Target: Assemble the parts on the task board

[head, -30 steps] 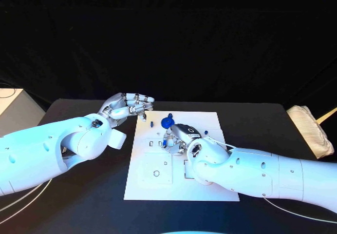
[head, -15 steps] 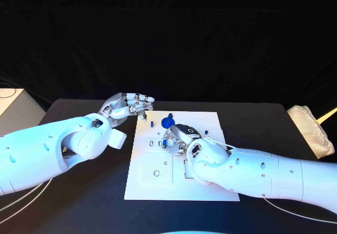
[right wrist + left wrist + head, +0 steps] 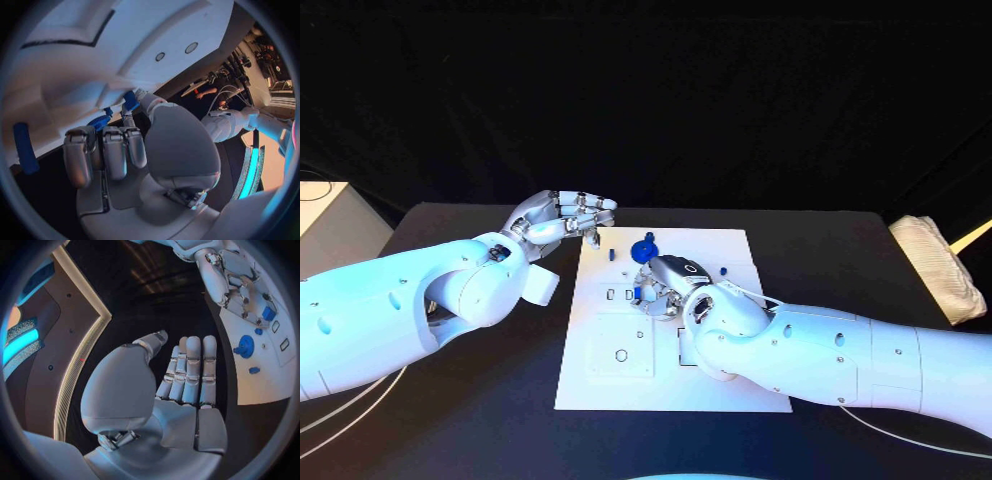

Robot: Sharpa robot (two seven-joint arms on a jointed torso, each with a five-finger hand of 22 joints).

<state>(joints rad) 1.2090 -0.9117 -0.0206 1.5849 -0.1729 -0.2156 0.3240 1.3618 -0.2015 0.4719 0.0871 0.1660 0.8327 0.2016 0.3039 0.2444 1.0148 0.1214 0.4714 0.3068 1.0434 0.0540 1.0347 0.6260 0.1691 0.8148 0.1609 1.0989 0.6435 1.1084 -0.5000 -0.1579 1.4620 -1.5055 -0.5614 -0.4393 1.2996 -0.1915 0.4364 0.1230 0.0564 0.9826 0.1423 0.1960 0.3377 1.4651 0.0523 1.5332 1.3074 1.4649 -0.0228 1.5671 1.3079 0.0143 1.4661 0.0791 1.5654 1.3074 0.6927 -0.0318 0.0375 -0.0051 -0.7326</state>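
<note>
- Board (image 3: 733, 380): a white plate in the middle of the head view, flat on the black table (image 3: 488, 430), with small slots and holes in its surface.
- Small blue piece (image 3: 130, 100): pinched at the tips of the right hand (image 3: 672, 285), just over the board's centre; it looks like light, rigid plastic, probably smooth enough to slip, so a firm fingertip pinch across its short sides seems best.
- Round blue knob (image 3: 643, 249): stands on the board's upper part, just above the right hand; likely stiff and light, easiest taken by its rim.
- Long blue bar (image 3: 25, 147): lies on the board at the left of the right wrist view; thin, likely needing a pinch along its long edges.
- Left hand (image 3: 563, 222): hovers at the board's upper left corner, holding nothing, fingers straight and side by side, thumb apart.
</note>
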